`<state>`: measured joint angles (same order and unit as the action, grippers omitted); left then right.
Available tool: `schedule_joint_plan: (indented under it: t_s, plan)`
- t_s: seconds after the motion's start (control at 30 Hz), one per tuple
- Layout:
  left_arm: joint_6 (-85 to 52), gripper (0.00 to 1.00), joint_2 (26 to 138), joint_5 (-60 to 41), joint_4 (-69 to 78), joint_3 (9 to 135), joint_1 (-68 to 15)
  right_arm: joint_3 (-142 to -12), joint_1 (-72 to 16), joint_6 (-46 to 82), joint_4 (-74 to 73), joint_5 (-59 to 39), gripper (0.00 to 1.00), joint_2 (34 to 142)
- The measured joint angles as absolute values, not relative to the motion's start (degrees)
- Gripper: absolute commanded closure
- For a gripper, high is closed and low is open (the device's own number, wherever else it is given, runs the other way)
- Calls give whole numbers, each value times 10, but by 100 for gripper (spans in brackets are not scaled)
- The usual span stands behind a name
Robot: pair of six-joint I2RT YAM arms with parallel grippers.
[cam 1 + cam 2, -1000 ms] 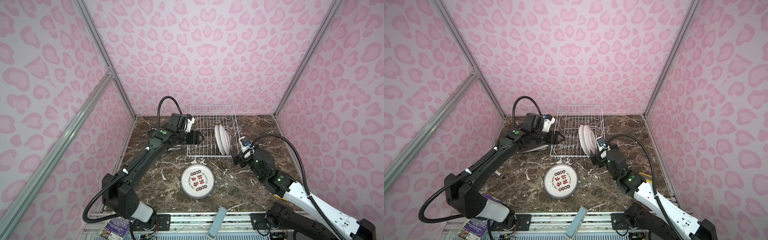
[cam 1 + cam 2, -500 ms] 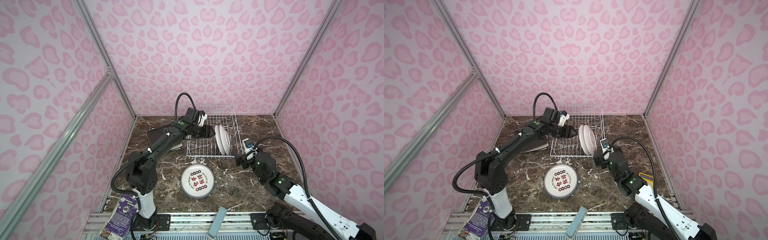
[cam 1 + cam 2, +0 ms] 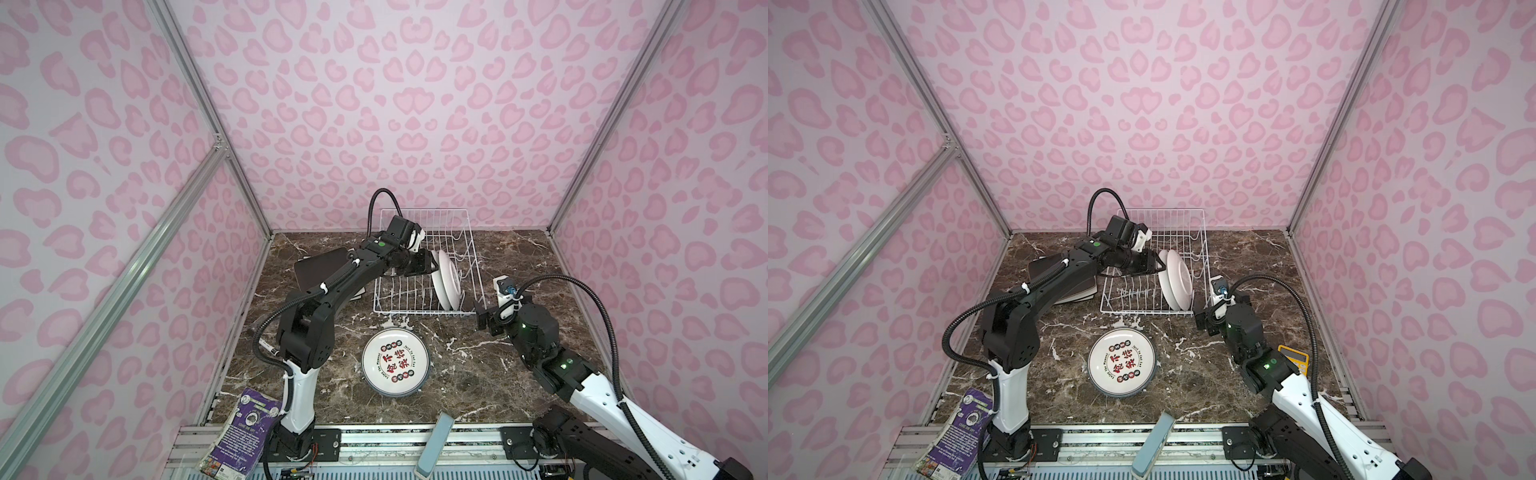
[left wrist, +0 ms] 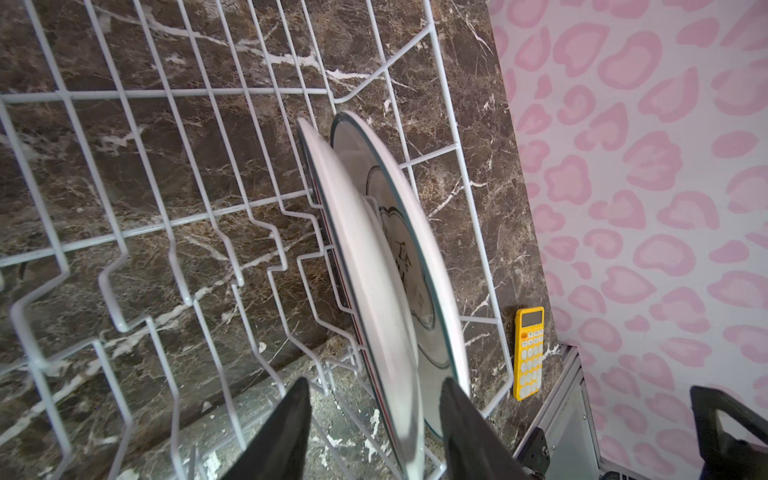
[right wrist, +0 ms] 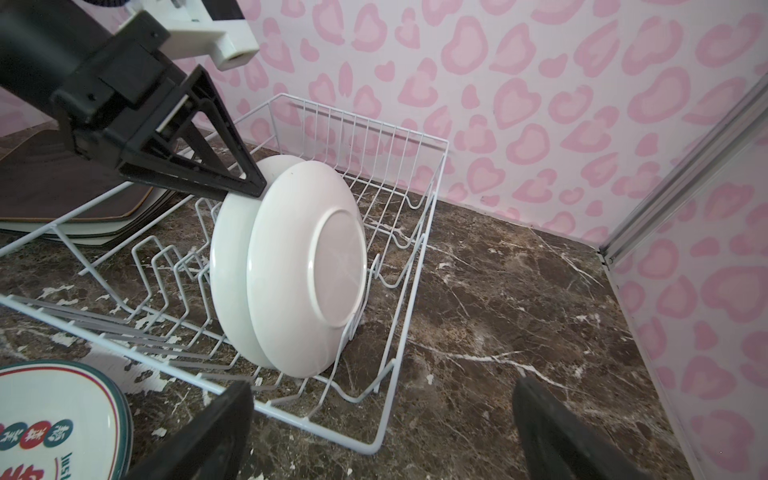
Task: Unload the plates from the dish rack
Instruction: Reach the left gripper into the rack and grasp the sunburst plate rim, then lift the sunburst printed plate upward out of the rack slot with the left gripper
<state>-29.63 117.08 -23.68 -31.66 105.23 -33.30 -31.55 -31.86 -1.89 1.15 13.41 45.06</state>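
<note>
Two round white plates (image 3: 446,278) (image 3: 1177,282) stand upright in the white wire dish rack (image 3: 415,312) (image 3: 1142,312). My left gripper (image 3: 432,264) (image 3: 1158,264) reaches across the rack to their top rims. In the left wrist view it (image 4: 376,432) is open and straddles the nearer plate (image 4: 365,257), one finger between the two plates, with gaps showing. My right gripper (image 3: 480,313) (image 5: 382,436) stands open and empty by the rack's front right corner (image 5: 390,415). A stack of printed round plates (image 3: 395,360) lies in front of the rack. Square plates, dark brown on top (image 3: 320,268), lie left of it.
A yellow calculator (image 3: 1293,359) lies by the right wall, behind my right arm. A purple booklet (image 3: 245,432) and a grey-blue block (image 3: 434,444) sit at the front rail. A pen (image 3: 266,347) lies by the left wall.
My left arm swung right from the square plates across the rack to the upright plates, and its jaws narrowed around the nearer rim. The right arm barely moved.
</note>
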Motion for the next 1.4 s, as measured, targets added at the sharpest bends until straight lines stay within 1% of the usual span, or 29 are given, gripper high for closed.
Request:
schedule_joint_plan:
  t_s: [0.07, 0.1, 0.4, 0.43, 0.57, 0.7, 0.83, 1.2, 1.37, 1.4]
  plan:
    - [-300, 59, 1176, -233, -317, 1056, -335, -314, -319, -17, 11, 134, 1, 447]
    - [-300, 60, 1179, -232, -317, 1056, -337, -314, -319, -16, 11, 134, 1, 445]
    - [-310, 62, 1196, -233, -312, 1063, -342, -313, -318, -10, 11, 134, 1, 437]
    - [-312, 67, 1198, -235, -311, 1063, -342, -313, -318, -10, 11, 134, 1, 436]
    - [-319, 71, 1206, -243, -297, 1064, -344, -312, -318, -8, 11, 134, 1, 432]
    - [-329, 72, 1214, -248, -291, 1071, -345, -312, -318, -6, 12, 134, 2, 427]
    - [-329, 80, 1225, -251, -291, 1086, -345, -303, -318, -4, 11, 134, 1, 420]
    - [-354, 87, 1253, -282, -284, 1122, -345, -303, -317, -4, 7, 134, 2, 416]
    - [-361, 96, 1260, -281, -282, 1130, -344, -303, -316, -4, 7, 135, 1, 410]
    - [-361, 96, 1261, -281, -281, 1131, -344, -303, -316, -5, 7, 135, 1, 409]
